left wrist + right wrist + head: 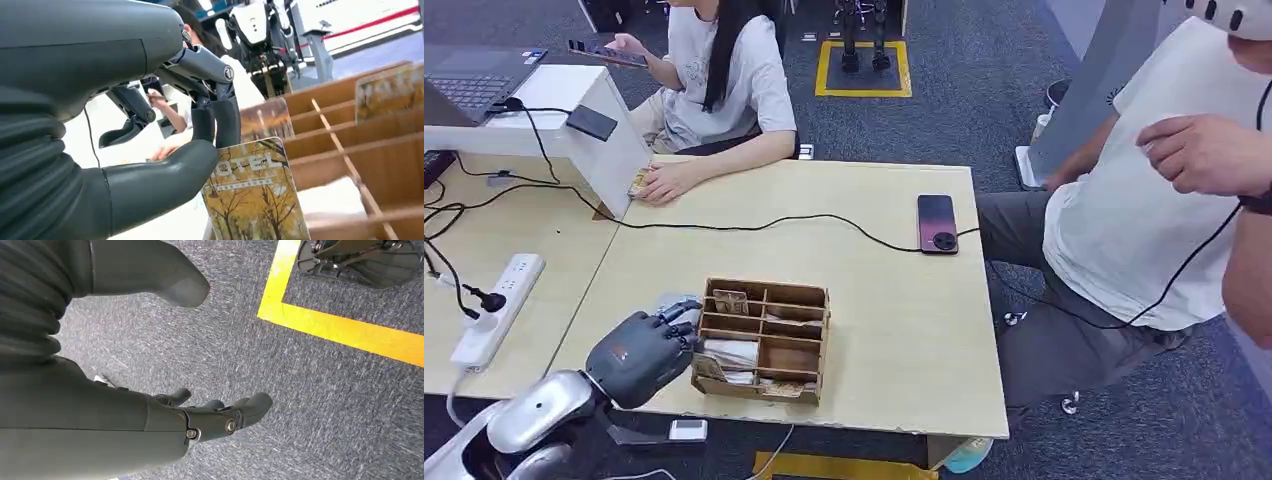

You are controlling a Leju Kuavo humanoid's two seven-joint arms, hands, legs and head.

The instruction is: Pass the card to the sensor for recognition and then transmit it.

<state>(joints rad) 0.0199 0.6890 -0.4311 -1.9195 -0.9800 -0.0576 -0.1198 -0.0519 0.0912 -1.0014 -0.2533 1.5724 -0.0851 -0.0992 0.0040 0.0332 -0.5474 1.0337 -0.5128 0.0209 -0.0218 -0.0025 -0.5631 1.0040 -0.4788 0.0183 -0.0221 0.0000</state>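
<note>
A wooden divided box [764,340] stands near the table's front edge, with cards upright in its compartments. My left hand [639,355] is against the box's left side. In the left wrist view the thumb [165,182] presses the front of a yellow card printed HOTEL [255,200] while the fingers [220,117] curl behind its top edge; the card's lower end still stands in the box [360,150]. A dark flat device [592,122] lies on a white stand [609,150] at the back left. My right hand [210,417] hangs over the carpet with nothing in it, its fingers apart.
A phone [937,222] lies on the table at the right, with a black cable running to it. A white power strip [496,305] lies at the left. One person [714,90] sits behind the table; another [1164,200] sits at its right end.
</note>
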